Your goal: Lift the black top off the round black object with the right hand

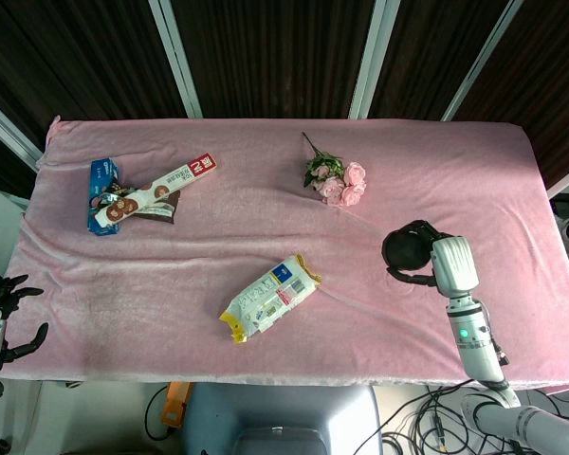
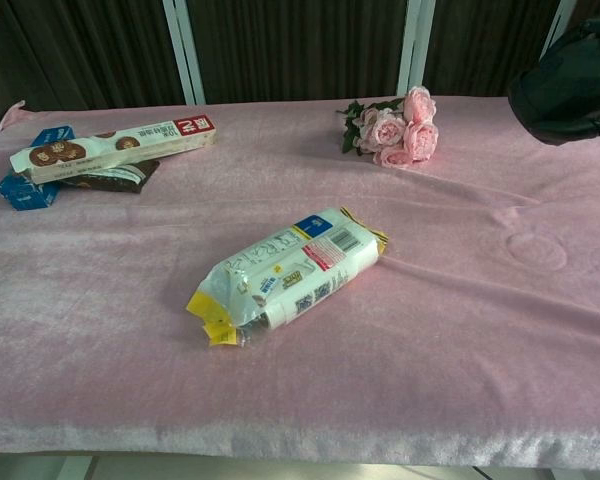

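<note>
Pink velvet-covered table, dark curtains behind, right hand holding black top aloft, left hand spread

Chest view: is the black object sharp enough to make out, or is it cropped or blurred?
Chest view: the round black object is cut off by the top-right corner, soft and near featureless, no lid seam readable. Head view: it shows whole and sharper at the right robot hand; lighting even, shadows faint on the pink cloth.
</note>
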